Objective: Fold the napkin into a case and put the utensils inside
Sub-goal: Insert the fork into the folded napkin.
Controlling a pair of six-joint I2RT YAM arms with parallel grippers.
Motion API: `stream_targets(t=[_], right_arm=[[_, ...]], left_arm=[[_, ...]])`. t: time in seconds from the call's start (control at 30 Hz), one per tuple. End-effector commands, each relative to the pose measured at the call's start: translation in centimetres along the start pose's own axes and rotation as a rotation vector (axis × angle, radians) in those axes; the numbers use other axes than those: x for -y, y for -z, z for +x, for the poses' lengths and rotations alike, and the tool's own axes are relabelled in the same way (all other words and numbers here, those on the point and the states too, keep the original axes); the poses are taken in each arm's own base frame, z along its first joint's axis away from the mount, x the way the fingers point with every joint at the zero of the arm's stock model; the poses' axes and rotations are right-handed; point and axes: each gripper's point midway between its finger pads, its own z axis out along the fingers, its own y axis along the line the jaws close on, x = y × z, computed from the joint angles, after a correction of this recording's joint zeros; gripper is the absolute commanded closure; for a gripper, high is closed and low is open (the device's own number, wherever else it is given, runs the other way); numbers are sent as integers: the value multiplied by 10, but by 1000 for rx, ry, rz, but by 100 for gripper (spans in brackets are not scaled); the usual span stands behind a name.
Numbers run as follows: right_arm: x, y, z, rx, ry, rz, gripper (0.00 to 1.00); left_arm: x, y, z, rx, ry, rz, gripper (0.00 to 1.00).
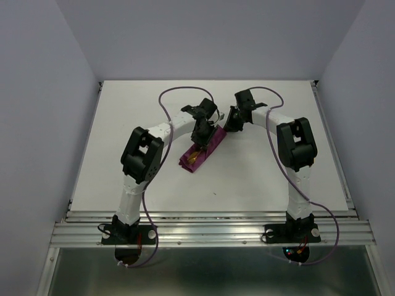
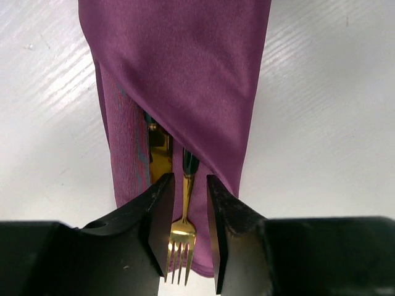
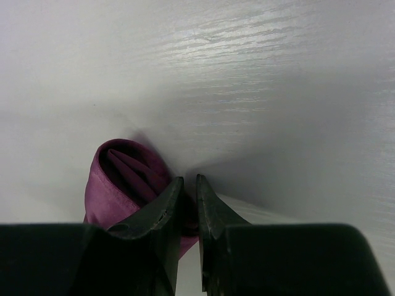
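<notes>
Placing isn't quite done: the black-handled gold fork (image 2: 182, 231) and knife (image 2: 159, 157) lie in the folded plum-purple cloth case (image 2: 185, 74) on the white table (image 1: 259, 179), our left gripper (image 2: 189, 182) parted astride the fork, our right gripper (image 3: 189, 182) near-closed at the case's end, hold unclear, and next we'd lower the left gripper and grip the fork to push it further in.

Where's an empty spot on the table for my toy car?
Bare table lies on the near side of the case, between the two arms. Also outside the left arm and the right arm. The middle is crowded: left gripper and right gripper meet at the case.
</notes>
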Motion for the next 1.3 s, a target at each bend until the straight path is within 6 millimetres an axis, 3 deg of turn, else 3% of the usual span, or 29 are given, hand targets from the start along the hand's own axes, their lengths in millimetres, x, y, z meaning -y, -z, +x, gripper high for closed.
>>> stream_targets(t=[0.0,0.73,1.0,1.27], right_arm=[[7,4,18,-45,8,40,80],[6,3,24,-56,12,46,80],[4,5,21,-47,14,43,80],[5,4,22,-50,13,47,80]], left_arm=[[4,31,-5,65,-14,-5,63],[0,12,31,-6,-10,-12,68],[3,14,23,10,-15,5,86],[7,12,7,23,-46,16,89]])
